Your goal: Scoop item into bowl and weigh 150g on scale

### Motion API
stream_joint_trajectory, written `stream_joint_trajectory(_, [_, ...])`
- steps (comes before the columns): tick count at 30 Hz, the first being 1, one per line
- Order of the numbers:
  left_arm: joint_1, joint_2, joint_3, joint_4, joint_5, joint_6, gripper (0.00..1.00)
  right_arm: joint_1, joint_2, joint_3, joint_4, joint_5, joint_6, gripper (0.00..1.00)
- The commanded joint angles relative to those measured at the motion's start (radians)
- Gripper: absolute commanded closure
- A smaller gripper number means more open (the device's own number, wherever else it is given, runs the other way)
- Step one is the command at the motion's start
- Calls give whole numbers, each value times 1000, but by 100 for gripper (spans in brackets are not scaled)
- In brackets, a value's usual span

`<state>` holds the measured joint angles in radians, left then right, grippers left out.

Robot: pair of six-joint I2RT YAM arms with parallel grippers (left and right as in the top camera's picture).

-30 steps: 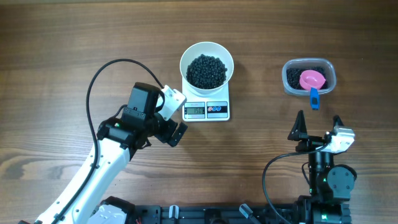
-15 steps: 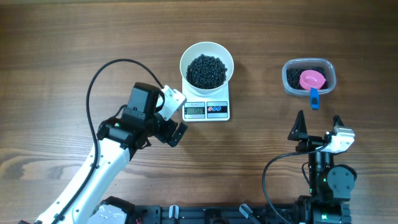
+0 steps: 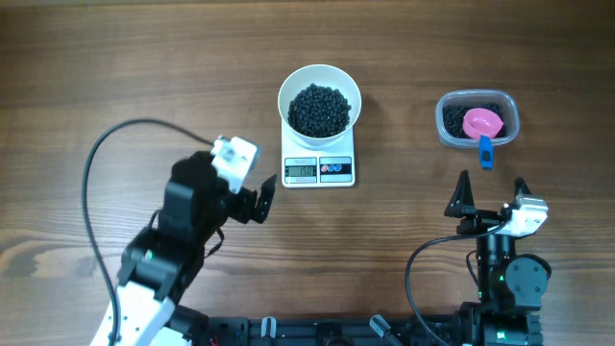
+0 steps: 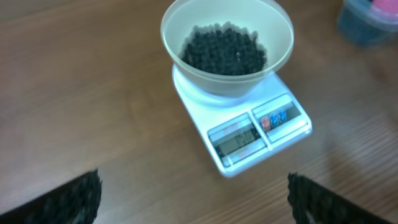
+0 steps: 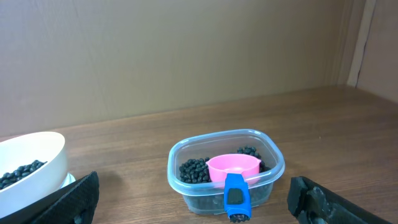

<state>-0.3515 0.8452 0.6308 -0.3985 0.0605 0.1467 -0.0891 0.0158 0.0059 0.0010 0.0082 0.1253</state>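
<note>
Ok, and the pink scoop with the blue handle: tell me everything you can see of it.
The round pink plastic scoop has a short blue handle. It sits mouth up in the clear rounded-rectangular plastic tub, resting on the small glossy black beans there. Its handle lies over the tub's near rim and sticks out past it. No beans show inside its cup.

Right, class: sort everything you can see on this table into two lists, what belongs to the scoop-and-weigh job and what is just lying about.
Belongs to the job:
- black beans
- white bowl, standing on the scale
- pink scoop, resting in the clear tub of more beans

Just lying about:
- only the two arms' black cables, looping over the table
</note>
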Motion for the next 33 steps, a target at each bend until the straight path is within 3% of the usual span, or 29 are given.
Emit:
stream_joint_trajectory(1, [72,-172,-174,171,-27,-24,0,4,-12,-1,6,2,-17,0])
stream_joint_trajectory(9, [197,-573,-465,385,59,-25,0,4,-12,-1,6,2,-17,0])
stream_joint_trajectory(20, [276,-830,-575,385,58,-115,0,4,-12,-1,6,2,-17,0])
stream_joint_trajectory(25, [293,-843,-625,427,62,-145,0,4,-12,-1,6,2,-17,0])
stream_joint_trajectory(28, [293,-843,-625,333,62,-144,0,4,-12,-1,6,2,-17,0])
stream_joint_trajectory(33, [293,-843,-625,330,62,-156,0,4,-12,-1,6,2,-18,0])
